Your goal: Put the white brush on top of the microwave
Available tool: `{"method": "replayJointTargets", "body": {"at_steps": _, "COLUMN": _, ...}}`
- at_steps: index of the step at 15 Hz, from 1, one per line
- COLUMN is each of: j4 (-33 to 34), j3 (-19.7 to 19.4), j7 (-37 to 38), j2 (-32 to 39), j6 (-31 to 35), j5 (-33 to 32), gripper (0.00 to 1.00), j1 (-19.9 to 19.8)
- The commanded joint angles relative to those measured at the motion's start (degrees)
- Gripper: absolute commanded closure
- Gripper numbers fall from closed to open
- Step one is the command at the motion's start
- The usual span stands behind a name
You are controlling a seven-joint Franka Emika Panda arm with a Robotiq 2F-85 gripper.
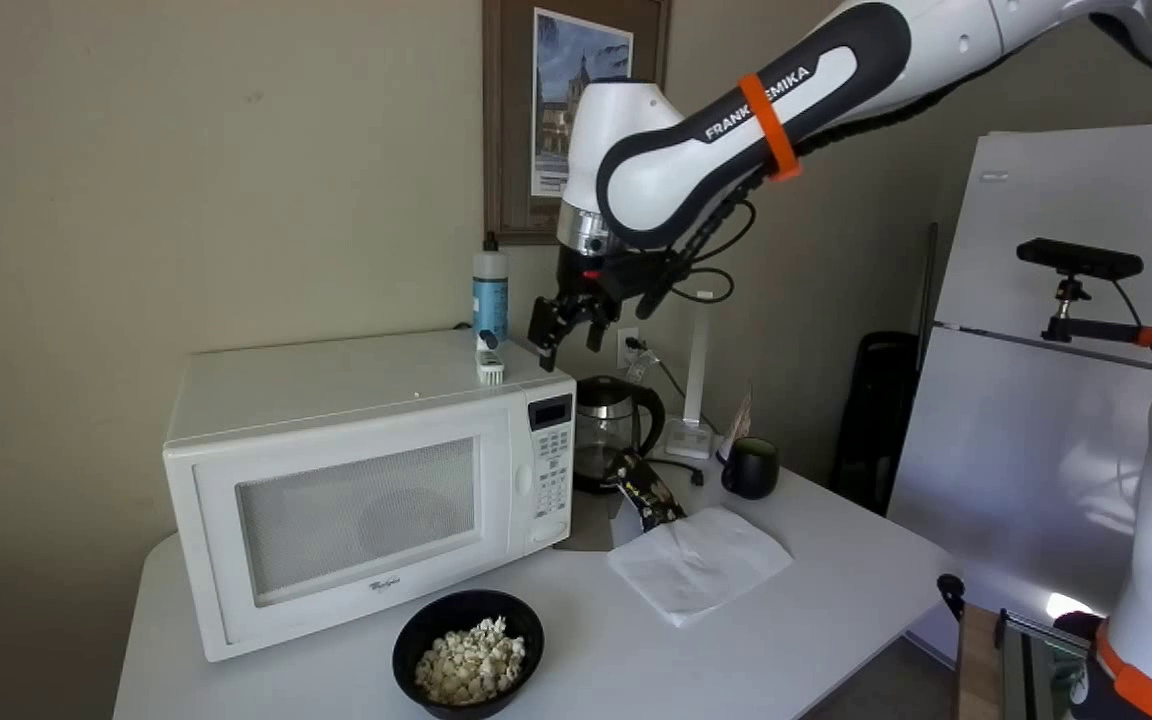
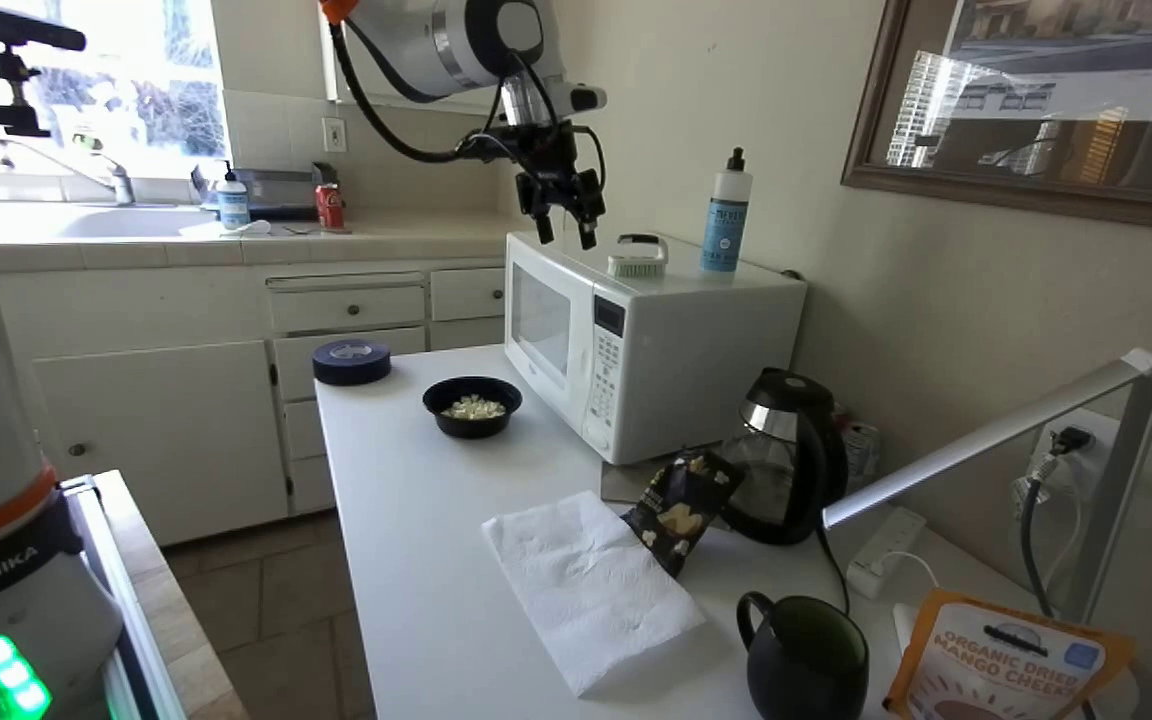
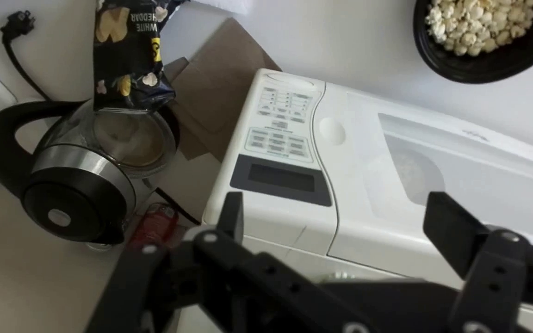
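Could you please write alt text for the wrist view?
An open black gripper spans the foreground, with a white microwave beyond and only a sliver of the white brush showing. Upper right is a bowl of popcorn; at left, a black snack bag and a glass kettle.

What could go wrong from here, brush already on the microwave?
The white brush sits close to the front edge of the microwave, so a nudge from the open gripper could push it off. The blue-labelled bottle standing nearby might topple if bumped. The kettle stands beside the microwave, where something falling could hit it.
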Motion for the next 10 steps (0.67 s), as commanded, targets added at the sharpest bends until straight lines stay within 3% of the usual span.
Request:
{"method": "replayJointTargets", "body": {"at_steps": 1, "j4": -14.5, "j3": 0.2, "j7": -13.9, "j2": -9.2, "j6": 7.3, "j5": 6.0, "gripper": 0.00, "j1": -2.2}}
{"method": "replayJointTargets", "body": {"at_steps": 3, "j4": -21.4, "j3": -0.4, "j7": -22.9, "j2": -13.4, "j6": 9.2, "j5": 12.7, "gripper": 0.00, "j1": -1.9}}
{"method": "replayJointTargets", "body": {"at_steps": 4, "j4": -24.8, "j3": -3.0, "j7": -27.4, "j2": -15.9, "j6": 9.3, "j5": 15.2, "gripper": 0.00, "j1": 0.4}}
{"method": "replayJointTargets", "body": {"at_steps": 5, "j4": -28.2, "j3": -2.3, "j7": -31.9, "j2": -18.3, "j6": 9.7, "j5": 16.8, "gripper": 0.00, "j1": -1.3}}
{"method": "replayJointTargets", "body": {"at_steps": 8, "j4": -38.4, "j3": -6.2, "j7": -42.4, "j2": -26.5, "j6": 15.7, "j5": 19.0, "gripper": 0.00, "j1": -0.3}}
{"method": "replayJointTargets", "body": {"at_steps": 9, "j4": -30.4, "j3": -4.0, "j7": -36.0, "j2": -19.1, "j6": 11.3, "j5": 16.1, "gripper": 0.00, "j1": -1.2}}
{"method": "replayJointTargets", "body": {"at_steps": 10, "j4": -33.5, "j3": -5.3, "j7": -38.5, "j2": -21.5, "j6": 13.5, "j5": 16.5, "gripper": 0.00, "j1": -0.9}}
